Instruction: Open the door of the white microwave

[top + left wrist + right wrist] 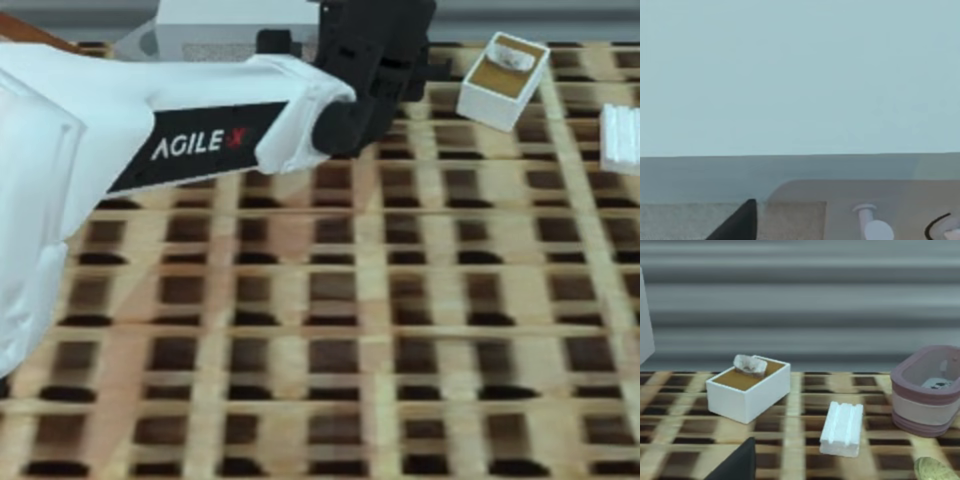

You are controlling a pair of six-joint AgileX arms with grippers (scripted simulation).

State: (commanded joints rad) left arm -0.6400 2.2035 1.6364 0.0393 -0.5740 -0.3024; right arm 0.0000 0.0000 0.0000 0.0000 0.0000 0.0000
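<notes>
**At the far edge, left arm up against the microwave; door's state unclear**

Up at the far edge of the bench [330, 330], the left arm reaches across from the left side, and its black pincer [385, 45] sits against the front of the white microwave [235, 25], which shows only as a pale block running off the top of the overhead picture. From the left wrist camera, the microwave's rounded front corner lies just beyond the pincer, with a mesh patch of the door [795, 220] beside one dark fingertip [740, 225] and a silver knob [872, 225] a little further along. Only that one fingertip shows, so I cannot tell whether the pincer is spread or pressed together, nor whether it has hold of anything.

As for progress, I'd judge the approach done: the arm is at the appliance. Whether the door has begun to swing is hidden; too little of it appears. The pull itself seems left to do.

To the pincer's right sit a small white box [503, 78] with a brown inside and a ribbed white block [620, 138]; a pink tub [927, 390] stands beyond them. The right arm is parked, and only a dark fingertip [737, 465] of its pincer shows.
</notes>
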